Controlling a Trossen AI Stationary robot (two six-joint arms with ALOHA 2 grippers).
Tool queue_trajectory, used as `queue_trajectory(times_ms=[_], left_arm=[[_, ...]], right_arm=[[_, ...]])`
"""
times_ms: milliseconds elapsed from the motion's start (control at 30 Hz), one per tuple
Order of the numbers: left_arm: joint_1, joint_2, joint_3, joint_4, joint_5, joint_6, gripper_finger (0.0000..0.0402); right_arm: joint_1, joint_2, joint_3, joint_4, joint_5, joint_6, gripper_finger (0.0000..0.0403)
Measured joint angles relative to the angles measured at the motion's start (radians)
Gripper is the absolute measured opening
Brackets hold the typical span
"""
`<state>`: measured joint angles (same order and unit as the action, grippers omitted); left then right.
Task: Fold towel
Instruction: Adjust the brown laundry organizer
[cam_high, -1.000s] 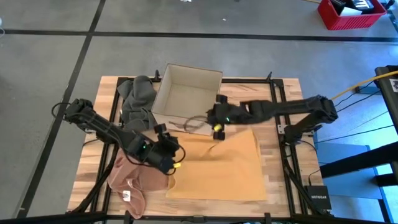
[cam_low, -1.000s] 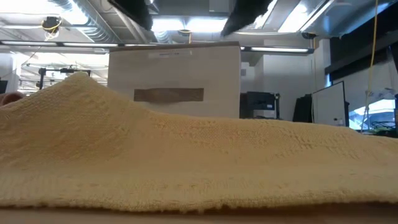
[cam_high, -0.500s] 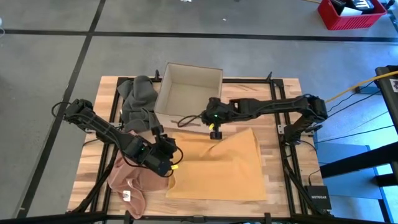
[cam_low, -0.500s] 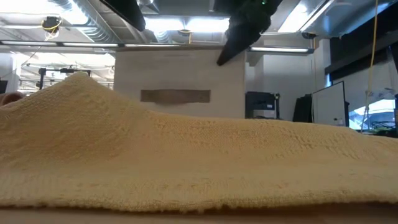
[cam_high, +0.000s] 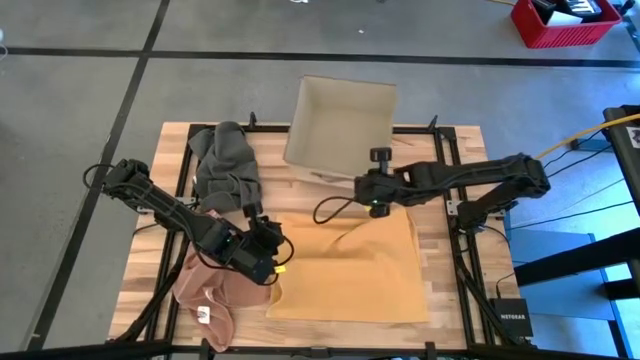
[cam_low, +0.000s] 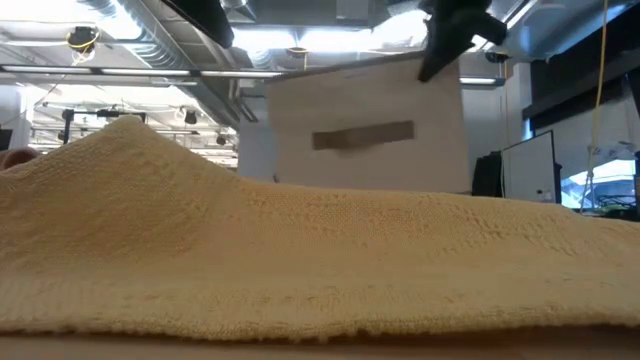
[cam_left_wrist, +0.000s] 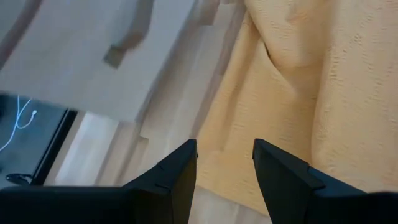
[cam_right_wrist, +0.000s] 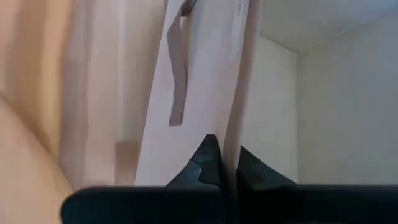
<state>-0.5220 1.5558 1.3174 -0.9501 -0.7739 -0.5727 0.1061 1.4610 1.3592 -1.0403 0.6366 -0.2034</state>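
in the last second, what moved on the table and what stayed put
The right gripper shut on the near wall of the cardboard box and dragged it toward the right side and far edge of the table, tilting it. The left gripper stayed open at the far left corner of the yellow towel. The towel, the grey cloth and the pink cloth did not move.

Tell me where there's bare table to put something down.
Bare wood shows right of the yellow towel, and between the grey cloth and the cardboard box. The near left corner is crowded by the pink cloth.
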Motion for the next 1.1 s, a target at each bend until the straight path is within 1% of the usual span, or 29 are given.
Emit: queue_trajectory(times_ms=[133,233,333,433,567,667,800,1000,1100], left_arm=[[0.000,0.000,0.000,0.000,0.000,-0.004,0.0150],[0.000,0.000,0.000,0.000,0.000,-0.004,0.0150],[0.000,0.000,0.000,0.000,0.000,-0.007,0.0150],[-0.002,0.000,0.000,0.000,0.000,-0.007,0.0150],[-0.002,0.000,0.000,0.000,0.000,-0.005,0.0150],[-0.002,0.000,0.000,0.000,0.000,-0.004,0.0150],[-0.002,0.000,0.000,0.000,0.000,-0.004,0.0150],[-0.001,0.000,0.000,0.012,0.000,0.000,0.0150],[-0.001,0.000,0.000,0.025,0.000,0.005,0.0150]], right_arm=[[-0.019,0.000,0.000,-0.113,0.007,0.041,0.0003],[-0.056,0.000,-0.003,-0.138,0.007,0.067,0.0002],[-0.105,-0.021,-0.056,-0.121,-0.015,0.069,0.0001],[-0.148,-0.055,-0.144,-0.078,-0.037,0.035,0.0001],[-0.178,-0.105,-0.267,0.043,-0.058,-0.012,0.0001],[-0.192,-0.141,-0.322,0.063,-0.063,-0.013,0.0002],[-0.192,-0.192,-0.338,-0.014,-0.043,0.031,0.0010],[-0.193,-0.284,-0.341,-0.051,-0.127,0.067,0.0024],[-0.193,-0.301,-0.341,-0.067,-0.128,0.099,0.0029]])
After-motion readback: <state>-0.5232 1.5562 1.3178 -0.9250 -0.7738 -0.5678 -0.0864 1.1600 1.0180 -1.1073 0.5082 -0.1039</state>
